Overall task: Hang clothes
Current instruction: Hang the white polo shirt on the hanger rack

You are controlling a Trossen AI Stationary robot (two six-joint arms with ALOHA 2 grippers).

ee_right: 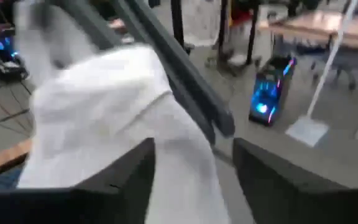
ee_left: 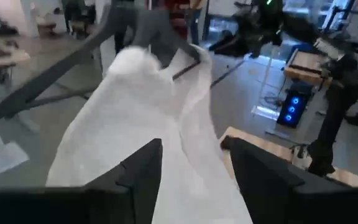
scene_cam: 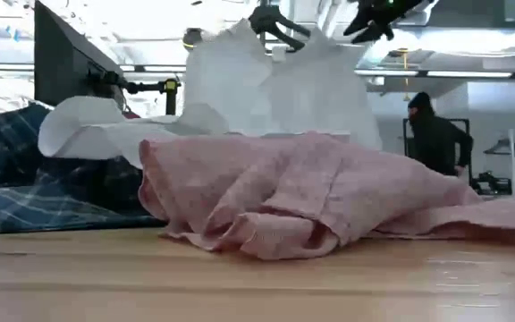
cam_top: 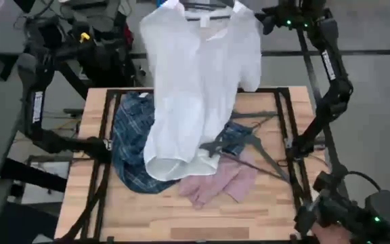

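The soft plain white button shirt (cam_top: 198,81) hangs on a thin dark hanger (cam_top: 208,7) over the table's far edge. Right gripper (ee_right: 194,165) sits beside it, fingers apart, empty; left gripper (ee_left: 191,165) is partly open around the white cloth.

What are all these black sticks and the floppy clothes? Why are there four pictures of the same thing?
The black sticks are two robot arms, each ending in a two-finger gripper. One camera looks straight down, one sits at table height, and one rides on each wrist. On the wooden table lie a blue-and-white plaid shirt and a dusty pink shirt. A plain white shirt is on a dark hanger at the far edge, its tail draped down over the others. The left gripper is open, right in front of the white cloth. The right gripper is open too, by the hanger's shoulder. Neither gripper holds anything. Spare dark wire hangers lie on the table.
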